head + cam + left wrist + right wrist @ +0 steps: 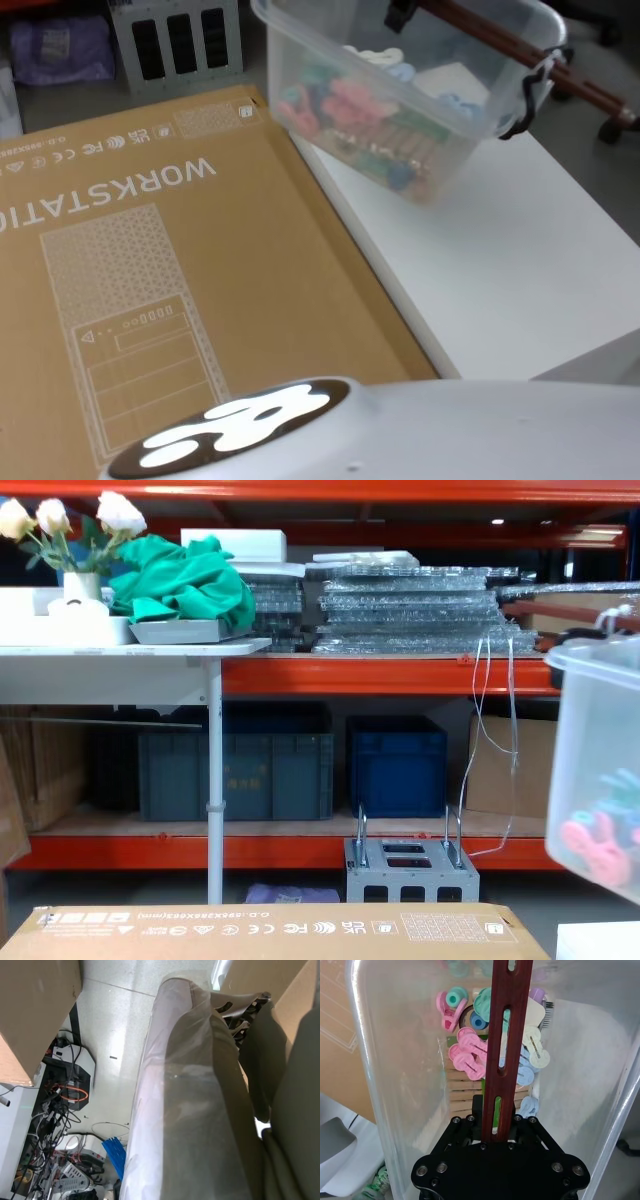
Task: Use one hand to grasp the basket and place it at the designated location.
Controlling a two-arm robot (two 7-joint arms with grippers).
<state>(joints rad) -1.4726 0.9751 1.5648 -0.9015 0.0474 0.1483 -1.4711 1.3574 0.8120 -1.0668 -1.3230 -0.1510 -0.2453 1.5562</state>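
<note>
The basket (420, 100), a clear plastic tub holding several pastel clips and wooden pegs, hangs tilted over the far end of the white table (500, 260). Its side also shows at the right edge of the chest view (600, 770). My right gripper (496, 1132) is shut on the reddish-brown slotted wooden handle (507, 1035), which runs across the tub's open top. In the head view the handle (520, 45) sticks out past the rim, tied on with a white zip tie and a black hook. The left arm is parked low, its wrist view looking down at the floor.
A large cardboard box (180, 280) printed WORKSTATION lies left of the table. A grey perforated metal box (410, 870) stands on the floor ahead, with dark blue crates (395, 765) on the orange shelving behind. Cables and electronics (60, 1090) lie on the floor.
</note>
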